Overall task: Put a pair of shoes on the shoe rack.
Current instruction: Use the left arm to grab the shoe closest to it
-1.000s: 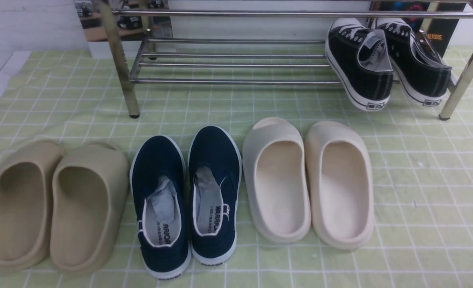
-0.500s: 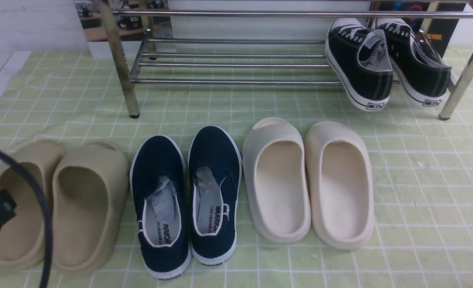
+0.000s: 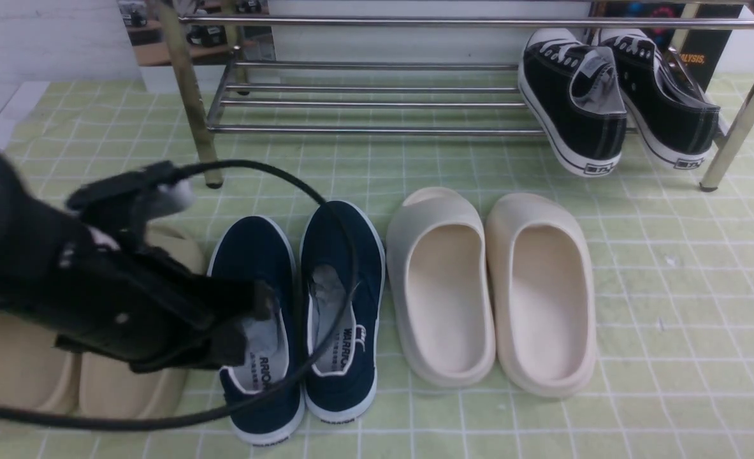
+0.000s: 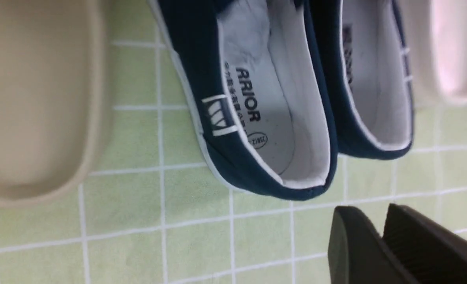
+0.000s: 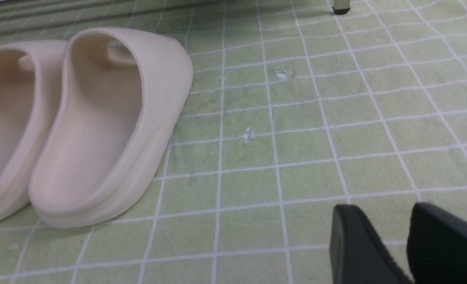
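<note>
The pair of shoes, two navy slip-ons, stands side by side on the green checked cloth: left shoe (image 3: pixel 252 252), right shoe (image 3: pixel 345 245). Both point toward the chrome shoe rack (image 3: pixel 377 130) at the back. My left gripper (image 3: pixel 249 326) hovers over the left shoe's heel opening and hides part of the insole. In the left wrist view its jaws (image 4: pixel 369 215) stand a little apart, empty, just behind that shoe's heel (image 4: pixel 249 173). My right gripper (image 5: pixel 375 213) is open over bare cloth and does not show in the front view.
Two black lace-up sneakers (image 3: pixel 574 102) lean on the rack's right end. Beige slippers (image 3: pixel 26 370) lie partly under my left arm. Cream slippers (image 3: pixel 440 287) (image 5: pixel 99 126) sit right of the navy pair. The arm's black cable (image 3: pixel 350 268) loops across the right navy shoe.
My left arm has swung in from the left edge, across the beige slippers, to the left navy shoe's heel. No shoe has moved.
</note>
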`<state>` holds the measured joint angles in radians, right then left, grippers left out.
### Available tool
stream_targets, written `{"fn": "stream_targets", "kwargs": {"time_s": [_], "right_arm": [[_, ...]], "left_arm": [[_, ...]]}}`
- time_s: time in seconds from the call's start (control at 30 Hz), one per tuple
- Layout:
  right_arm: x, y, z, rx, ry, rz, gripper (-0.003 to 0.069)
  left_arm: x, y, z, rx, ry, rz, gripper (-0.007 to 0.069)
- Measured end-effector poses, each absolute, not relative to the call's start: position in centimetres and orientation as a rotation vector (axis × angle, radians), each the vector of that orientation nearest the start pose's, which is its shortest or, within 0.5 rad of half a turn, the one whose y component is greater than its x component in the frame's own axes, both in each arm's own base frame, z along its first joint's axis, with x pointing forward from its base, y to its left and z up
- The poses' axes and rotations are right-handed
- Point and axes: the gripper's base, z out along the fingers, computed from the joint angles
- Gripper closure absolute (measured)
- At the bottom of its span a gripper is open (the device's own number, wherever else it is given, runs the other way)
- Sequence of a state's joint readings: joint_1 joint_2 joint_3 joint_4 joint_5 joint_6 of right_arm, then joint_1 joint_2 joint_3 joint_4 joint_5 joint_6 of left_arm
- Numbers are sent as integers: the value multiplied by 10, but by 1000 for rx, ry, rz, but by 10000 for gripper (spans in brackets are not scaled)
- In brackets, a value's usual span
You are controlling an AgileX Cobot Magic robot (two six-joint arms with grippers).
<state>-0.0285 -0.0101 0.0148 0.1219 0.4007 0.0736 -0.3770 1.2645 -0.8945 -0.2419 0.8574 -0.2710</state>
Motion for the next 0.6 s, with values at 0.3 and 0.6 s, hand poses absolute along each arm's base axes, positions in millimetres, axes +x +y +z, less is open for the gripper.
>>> {"fn": "stream_targets", "kwargs": {"time_s": [0.3,0.6], "right_arm": [[52,3,173,171,1881,154,421],[52,3,173,171,1881,154,421]], "left_arm": [[262,-111,228,-192,2796,-178,262],[280,-118,190,-273,2841,-132,432]]}}
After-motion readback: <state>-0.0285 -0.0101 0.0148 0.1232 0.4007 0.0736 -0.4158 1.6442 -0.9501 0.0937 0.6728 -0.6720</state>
